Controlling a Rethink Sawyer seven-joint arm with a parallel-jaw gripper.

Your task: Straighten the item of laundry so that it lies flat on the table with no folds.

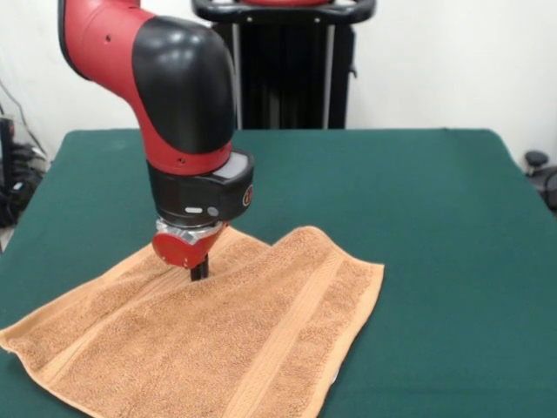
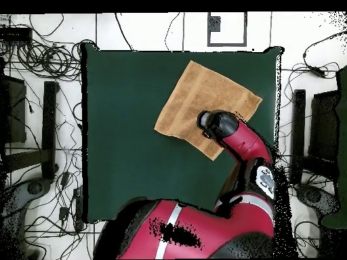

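Towel [image 1: 218, 340] spread on table [image 1: 418, 192] | gripper [image 1: 199, 272] tips touching it | finger state: cannot tell

You're clearly in a robotics lab here, not anybody's home. The green table [image 2: 135, 135] sits on a pale tiled floor [image 2: 298, 40] with cables [image 2: 41, 61] snaking everywhere around it, black stands [image 2: 49, 122] flank both sides, and a red arm [image 1: 174, 96] on a black pedestal [image 1: 283, 78] stands against a bare white wall [image 1: 435, 61].
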